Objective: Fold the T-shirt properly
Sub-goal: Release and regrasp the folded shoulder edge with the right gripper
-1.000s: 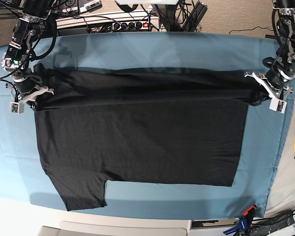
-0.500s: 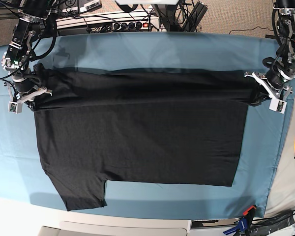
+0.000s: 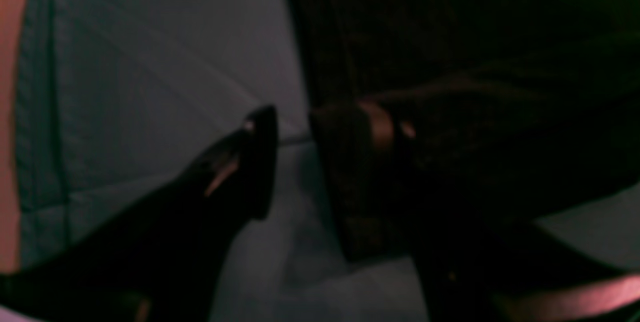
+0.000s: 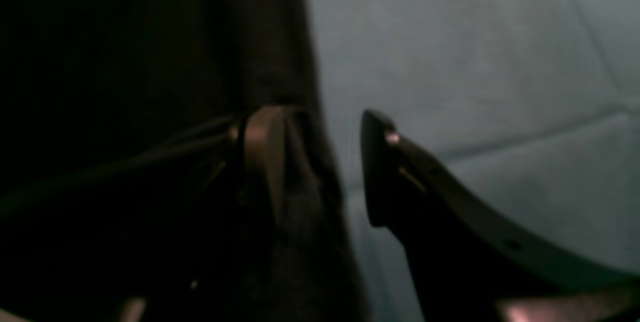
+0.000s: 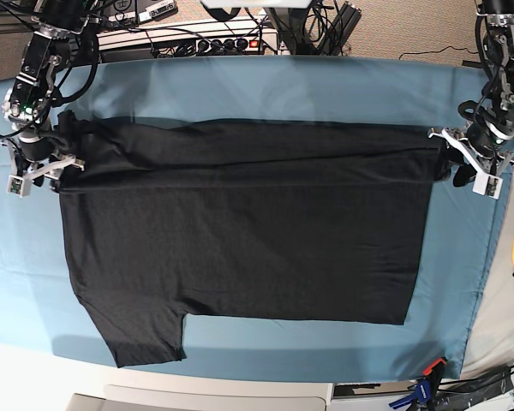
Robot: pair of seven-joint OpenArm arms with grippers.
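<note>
One large black cotton T-shirt (image 5: 240, 223) lies flat on the bench's teal-blue cloth (image 5: 265, 86), plain side up, its far strip folded over into a long horizontal band and one short sleeve jutting toward the near-left corner. Two pincers flank that band: the left pincer (image 5: 465, 163) and right pincer (image 5: 39, 167) both stand parted, one finger (image 3: 350, 162) of each resting against the fabric edge.

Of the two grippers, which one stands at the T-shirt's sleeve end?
The right gripper: it stands at the end of the T-shirt where a short sleeve juts toward the camera. The left gripper is at the straight-edged end.
</note>
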